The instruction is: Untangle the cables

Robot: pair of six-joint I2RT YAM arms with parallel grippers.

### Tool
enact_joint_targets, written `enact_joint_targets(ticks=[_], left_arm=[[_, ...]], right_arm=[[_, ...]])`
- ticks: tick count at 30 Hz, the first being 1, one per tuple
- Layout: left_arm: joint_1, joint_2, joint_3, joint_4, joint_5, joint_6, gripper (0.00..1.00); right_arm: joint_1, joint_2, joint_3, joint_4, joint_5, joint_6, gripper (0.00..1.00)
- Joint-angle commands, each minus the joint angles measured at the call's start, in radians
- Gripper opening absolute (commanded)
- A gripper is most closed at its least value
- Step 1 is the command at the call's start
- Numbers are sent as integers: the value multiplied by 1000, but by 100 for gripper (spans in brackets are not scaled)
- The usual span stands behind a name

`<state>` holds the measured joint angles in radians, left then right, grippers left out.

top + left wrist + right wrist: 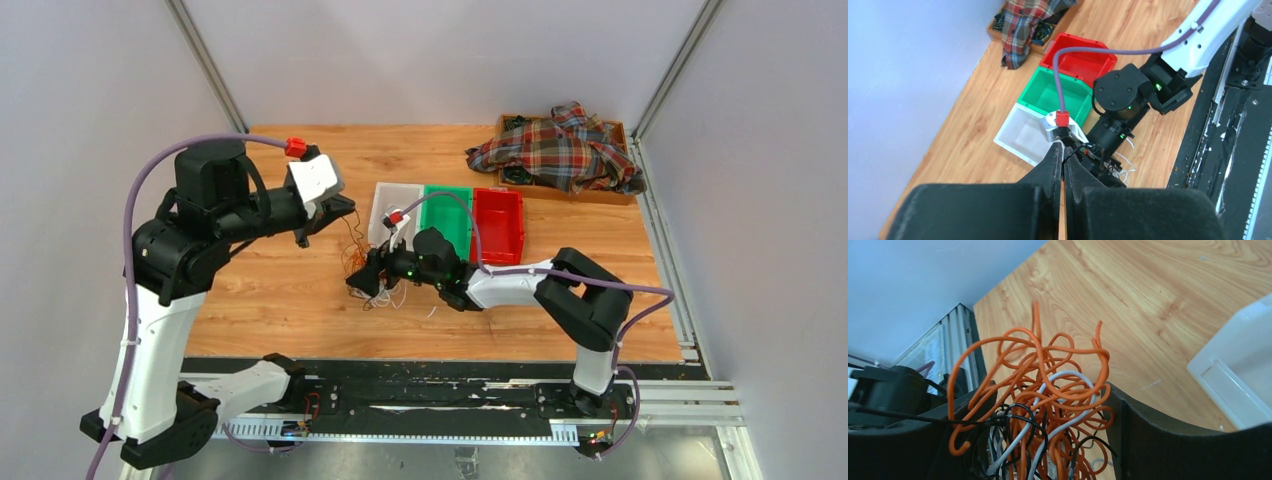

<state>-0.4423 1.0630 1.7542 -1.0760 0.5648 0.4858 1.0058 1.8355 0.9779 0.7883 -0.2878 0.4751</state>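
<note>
**Operator:** How would that knot have handled, and where should I have taken hold?

**Observer:** You were facing a tangle of thin orange, white and black flexible cables (1048, 370); I judged it nearly weightless, soft and springy, its loops hooked through one another and likely to drag the whole clump along; a single free end or outer orange loop looked the better hold, not the dense middle.

**Operator:** Where did it lie?

**Observer:** Low over the wooden bench (280, 300), near the white plastic bin (1243, 365), and between your right fingers (1158, 440); those stood wide apart with strands brushing both inner faces, so not a firm squeeze, I thought.

**Operator:** And the arms?

**Observer:** Your right arm reached leftward, forearm nearly level, wrist low; your left arm was folded high, its wrist tipped down over the clump; the left fingers (1050, 165) were pressed together, seemingly pinching a strand or two rising from the knot.
</note>
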Motion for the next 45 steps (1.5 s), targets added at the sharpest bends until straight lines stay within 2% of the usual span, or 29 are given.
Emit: enact_joint_targets(ticks=[1, 15, 18, 23, 28, 33, 45], left_arm=[[-8, 20, 96, 29, -28, 11, 0], [-8, 107, 393, 30, -139, 52, 0], [-7, 80, 336, 30, -126, 51, 0], [-8, 8, 148, 30, -120, 76, 0], [-8, -44, 5, 30, -122, 111, 0], [-8, -55, -28, 30, -107, 111, 0], [-8, -57, -42, 29, -91, 100, 0]], right_arm=[[11, 41, -36, 46, 74, -6, 75], [22, 116, -91, 60, 122, 4, 73], [22, 70, -108, 57, 133, 0, 76], [22, -83, -113, -28, 141, -49, 88], [22, -194, -118, -93, 111, -85, 91], [22, -255, -117, -113, 89, -106, 91], [22, -268, -46, -100, -24, -79, 88]])
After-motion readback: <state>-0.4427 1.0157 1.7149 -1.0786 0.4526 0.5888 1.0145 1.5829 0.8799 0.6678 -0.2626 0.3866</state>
